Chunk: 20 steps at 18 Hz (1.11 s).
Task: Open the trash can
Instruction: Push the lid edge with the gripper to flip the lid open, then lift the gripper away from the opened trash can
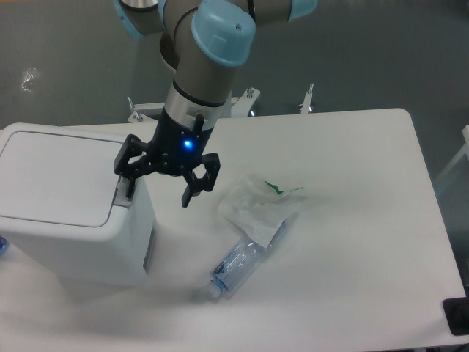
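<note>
White trash can [62, 213] at table's left edge, lid down; gripper [159, 185] spread wide, grasping nothing, one finger over the grey push tab [122, 196]; step: pressing the tab down.

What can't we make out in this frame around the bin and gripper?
- Grey push tab of the white boxy plastic trash can: the black two-finger gripper partly covers it; how far it is pressed is unclear.
- Can's left side: cut off by the frame edge.
- Clear plastic bottle: upper end hidden under crumpled clear plastic wrap.
</note>
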Motion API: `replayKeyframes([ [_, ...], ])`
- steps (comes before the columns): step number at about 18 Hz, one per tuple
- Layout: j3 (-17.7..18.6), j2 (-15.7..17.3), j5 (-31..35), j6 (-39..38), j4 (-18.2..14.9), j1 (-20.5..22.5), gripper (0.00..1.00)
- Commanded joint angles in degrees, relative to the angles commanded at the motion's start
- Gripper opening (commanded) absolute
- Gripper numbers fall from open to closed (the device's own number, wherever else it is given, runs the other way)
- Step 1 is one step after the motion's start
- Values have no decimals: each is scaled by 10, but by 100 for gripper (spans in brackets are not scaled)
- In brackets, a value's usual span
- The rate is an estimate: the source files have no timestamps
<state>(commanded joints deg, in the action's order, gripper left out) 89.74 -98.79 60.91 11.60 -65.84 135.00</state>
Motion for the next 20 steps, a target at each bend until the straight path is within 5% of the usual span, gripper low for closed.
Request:
replayKeyframes([
  [7,-32,-5,2,6,12,5,100],
  [11,-64,-13,3,17,16,50,100],
  [20,-33,-27,93,230,14,164,100],
])
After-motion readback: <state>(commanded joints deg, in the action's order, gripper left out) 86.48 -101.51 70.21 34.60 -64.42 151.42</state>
